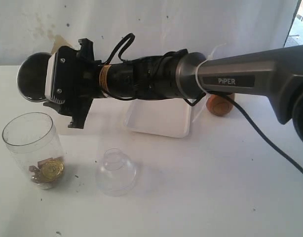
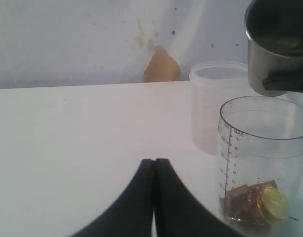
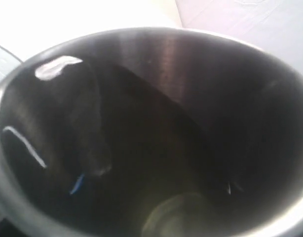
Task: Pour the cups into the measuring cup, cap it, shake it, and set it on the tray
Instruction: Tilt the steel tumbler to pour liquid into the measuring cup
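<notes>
**While the steel tumbler (image 1: 30, 76) hung over the measuring cup (image 1: 30, 143)**

Where my right arm stretched across the bench (image 1: 215, 187), my right end effector (image 1: 52, 81) was clamped on the steel tumbler. It held the tumbler in the air just above the measuring cup's open mouth, clear of the rim. I could not tell how far the tumbler was tipped; its dark inside filled my right wrist view. The measuring cup stood upright on the bench with a gold disc (image 1: 53, 169) and brown bits on its bottom. My left end effector (image 2: 154, 164) had its fingers pressed together on nothing, well above the bench beside the measuring cup. A clear dome lid (image 1: 116, 170) sat near that cup. The white tray (image 1: 159, 121) lay farther back, and the wooden cup (image 1: 219, 104) stood by its right end, partly hidden by my arm.
</notes>
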Available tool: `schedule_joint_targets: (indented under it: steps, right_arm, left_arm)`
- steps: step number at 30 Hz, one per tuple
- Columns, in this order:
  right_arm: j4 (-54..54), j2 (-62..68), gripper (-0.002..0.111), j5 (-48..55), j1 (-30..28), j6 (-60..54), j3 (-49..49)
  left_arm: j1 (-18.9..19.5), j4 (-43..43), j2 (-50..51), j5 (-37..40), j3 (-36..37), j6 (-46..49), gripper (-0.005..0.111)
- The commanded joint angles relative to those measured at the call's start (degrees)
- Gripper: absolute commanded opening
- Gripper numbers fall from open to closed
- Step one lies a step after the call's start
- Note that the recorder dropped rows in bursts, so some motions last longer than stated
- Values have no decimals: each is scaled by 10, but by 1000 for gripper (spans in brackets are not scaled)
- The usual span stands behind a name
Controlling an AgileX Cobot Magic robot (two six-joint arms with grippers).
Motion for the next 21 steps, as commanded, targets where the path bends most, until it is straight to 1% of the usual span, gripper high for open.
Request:
schedule_joint_targets:
  steps: [1, 7, 11, 21]
  right_arm:
    - [17, -9, 0, -15, -1, -13, -11]
    - [17, -9, 0, 1, 4, -13, -13]
    - [17, -9, 0, 51, 18, -16, -27]
    - [17, -9, 0, 50, 18, -66, -32]
  left_arm:
    - [-1, -2, -3, -3, 0, -2, 0]
    - [-1, -2, -3, -3, 0, -2, 0]
    - [-1, -2, -3, -3, 0, -2, 0]
    - [-1, -2, -3, -3, 0, -2, 0]
